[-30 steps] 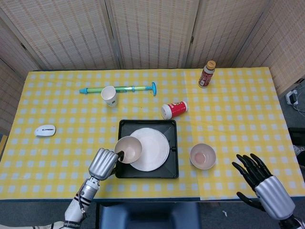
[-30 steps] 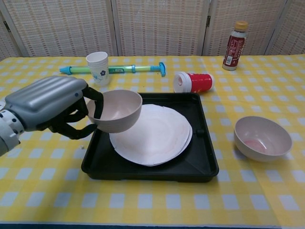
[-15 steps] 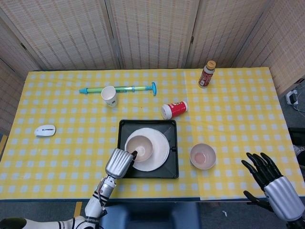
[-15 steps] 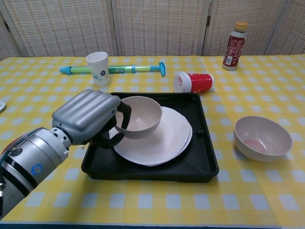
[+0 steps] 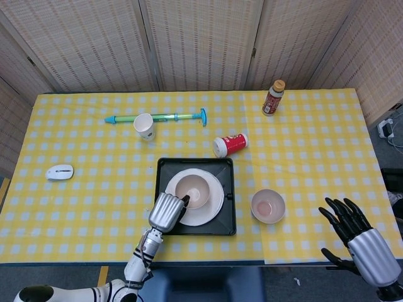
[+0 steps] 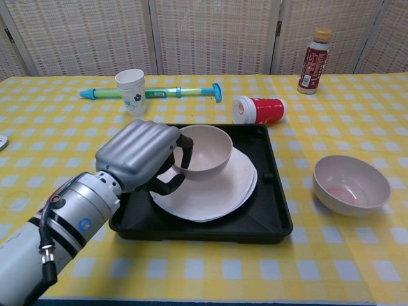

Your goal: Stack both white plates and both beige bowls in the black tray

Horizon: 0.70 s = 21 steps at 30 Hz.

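Over the flat white plates (image 6: 213, 188) in the black tray (image 6: 274, 220), the left hand (image 6: 137, 156) grips a smooth round beige bowl (image 6: 205, 150).

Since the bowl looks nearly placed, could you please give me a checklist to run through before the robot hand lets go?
1. Left robot hand grips the round beige bowl at its rim: ok.
2. Bowl is over the stacked round white plates: ok.
3. Plates lie inside the black rectangular tray: ok.
4. Bowl bottom resting on the plates: cannot tell.
5. Second round beige bowl in the tray: not ok, it sits on the table to the right.
6. Right robot hand free for it: ok, open.
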Each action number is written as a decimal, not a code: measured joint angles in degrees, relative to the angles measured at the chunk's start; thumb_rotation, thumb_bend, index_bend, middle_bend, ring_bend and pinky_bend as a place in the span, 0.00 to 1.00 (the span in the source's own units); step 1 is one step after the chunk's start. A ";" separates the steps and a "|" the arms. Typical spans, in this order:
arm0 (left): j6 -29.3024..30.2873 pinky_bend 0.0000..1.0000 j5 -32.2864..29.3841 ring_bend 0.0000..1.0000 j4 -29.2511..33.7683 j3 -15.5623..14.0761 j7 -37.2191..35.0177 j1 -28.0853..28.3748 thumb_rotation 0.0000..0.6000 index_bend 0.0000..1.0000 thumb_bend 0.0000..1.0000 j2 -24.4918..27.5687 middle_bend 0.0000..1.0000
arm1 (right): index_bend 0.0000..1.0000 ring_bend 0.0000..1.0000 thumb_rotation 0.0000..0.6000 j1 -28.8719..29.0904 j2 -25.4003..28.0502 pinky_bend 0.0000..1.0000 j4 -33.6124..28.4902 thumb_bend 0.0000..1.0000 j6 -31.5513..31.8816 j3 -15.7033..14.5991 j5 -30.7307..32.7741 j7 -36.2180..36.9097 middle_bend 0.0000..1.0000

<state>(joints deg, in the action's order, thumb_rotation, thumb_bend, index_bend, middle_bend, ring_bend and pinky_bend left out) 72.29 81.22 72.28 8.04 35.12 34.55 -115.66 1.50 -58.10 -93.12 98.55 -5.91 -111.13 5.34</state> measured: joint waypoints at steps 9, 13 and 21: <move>-1.29 1.00 -0.36 1.00 -2.81 -0.24 0.08 0.32 1.00 0.55 0.50 -2.14 1.00 | 0.00 0.00 1.00 0.19 0.11 0.00 0.00 0.23 -0.53 -0.20 -0.42 0.17 0.00; -1.69 1.00 -0.36 1.00 -2.59 -0.10 -0.39 0.45 1.00 0.39 0.42 -1.92 1.00 | 0.00 0.00 1.00 0.16 0.16 0.00 0.10 0.23 -0.46 -0.13 -0.38 0.33 0.00; -0.89 1.00 -0.17 1.00 4.65 -0.28 -0.31 -0.50 1.00 0.12 0.27 1.59 1.00 | 0.00 0.00 1.00 0.33 0.04 0.00 0.02 0.23 -1.10 -0.17 -0.45 -0.02 0.00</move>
<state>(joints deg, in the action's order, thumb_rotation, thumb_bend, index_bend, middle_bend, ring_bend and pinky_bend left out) 71.40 81.05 76.93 7.76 34.81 34.05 -114.08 1.83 -58.06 -93.10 97.46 -6.08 -111.58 5.32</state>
